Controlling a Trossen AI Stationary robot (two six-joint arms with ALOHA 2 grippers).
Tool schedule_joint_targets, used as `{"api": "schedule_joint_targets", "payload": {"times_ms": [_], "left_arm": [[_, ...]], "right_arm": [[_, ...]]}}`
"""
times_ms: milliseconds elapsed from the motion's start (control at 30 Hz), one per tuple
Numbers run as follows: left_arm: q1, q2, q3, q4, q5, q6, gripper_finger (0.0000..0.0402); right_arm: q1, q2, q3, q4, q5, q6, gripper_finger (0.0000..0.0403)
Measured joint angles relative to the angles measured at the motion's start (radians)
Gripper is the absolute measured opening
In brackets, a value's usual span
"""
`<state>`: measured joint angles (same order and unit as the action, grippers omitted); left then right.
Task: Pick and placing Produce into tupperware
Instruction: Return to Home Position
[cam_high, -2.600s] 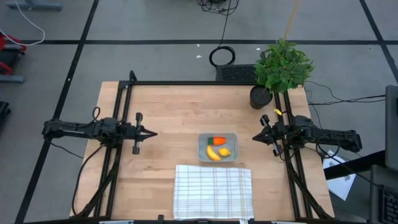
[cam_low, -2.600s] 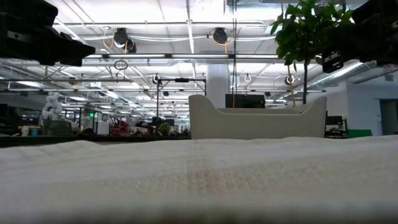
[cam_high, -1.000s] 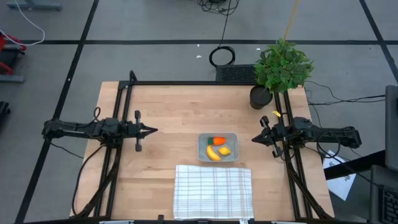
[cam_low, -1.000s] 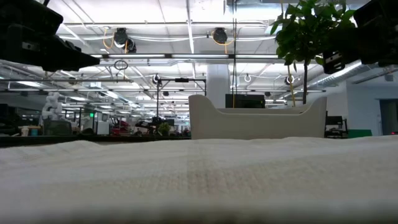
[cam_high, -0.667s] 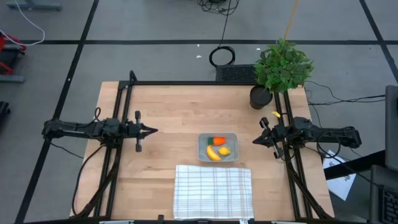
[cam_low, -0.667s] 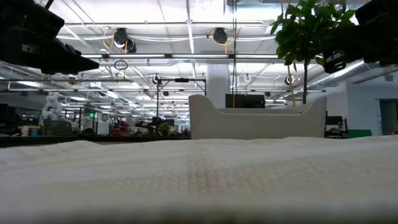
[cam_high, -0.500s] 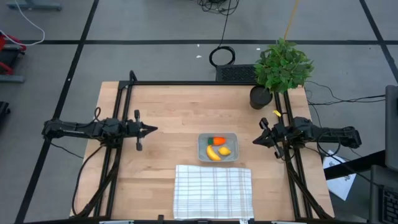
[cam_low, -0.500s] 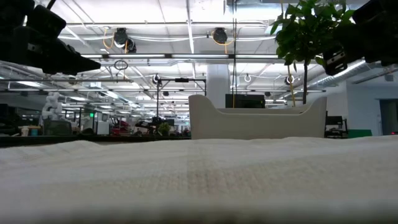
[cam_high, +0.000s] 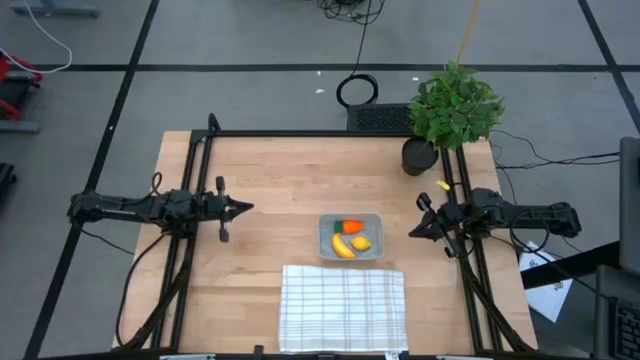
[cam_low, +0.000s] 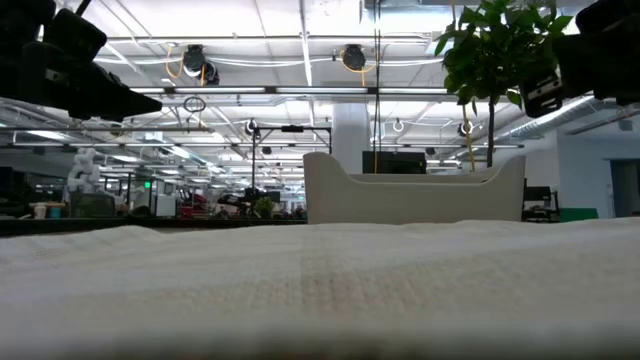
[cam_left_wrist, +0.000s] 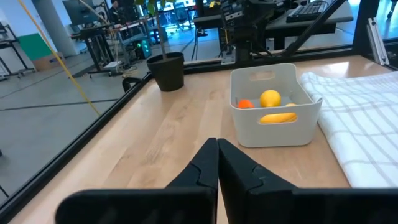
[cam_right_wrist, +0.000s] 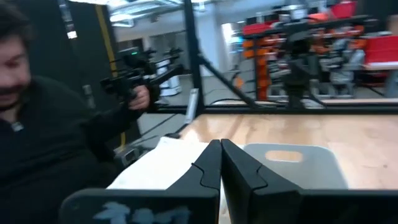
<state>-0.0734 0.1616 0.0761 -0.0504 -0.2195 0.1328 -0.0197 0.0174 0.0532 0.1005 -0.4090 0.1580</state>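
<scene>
left pincer (cam_high: 243, 208) and right pincer (cam_high: 413, 232) both pressed together, empty, flanking the tupperware (cam_high: 325, 224) mid-surface (cam_high: 270, 170), which held banana (cam_high: 343, 249), lemon (cam_high: 361, 243) and carrot (cam_high: 350, 226).

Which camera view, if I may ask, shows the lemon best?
The left wrist view: the lemon shows close and unobstructed inside the tub. The high view shows it as a small yellow spot; the low and right wrist views show only the tub's wall.
</scene>
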Motion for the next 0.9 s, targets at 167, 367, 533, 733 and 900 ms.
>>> {"api": "schedule_joint_targets", "payload": {"times_ms": [167,367,533,733,900], "left_arm": [[0.000,0.000,0.000,-0.001,0.000,0.000,0.0003],[0.000,0.000,0.000,-0.001,0.000,-0.001,0.0016],[0.000,0.000,0.000,-0.001,0.000,-0.004,0.0010],[0.000,0.000,0.000,-0.001,0.000,-0.008,0.0006],[0.000,0.000,0.000,0.000,0.000,-0.069,0.0018]], "right_arm": [[0.008,0.000,0.000,0.000,-0.001,-0.012,0.0000],[0.008,0.000,0.000,0.000,0.042,-0.002,0.0000],[0.008,0.000,0.000,0.016,0.042,-0.006,0.0000],[0.008,0.000,0.000,0.047,0.041,0.004,0.0000],[0.008,0.000,0.000,0.048,0.043,0.015,0.0000]]}}
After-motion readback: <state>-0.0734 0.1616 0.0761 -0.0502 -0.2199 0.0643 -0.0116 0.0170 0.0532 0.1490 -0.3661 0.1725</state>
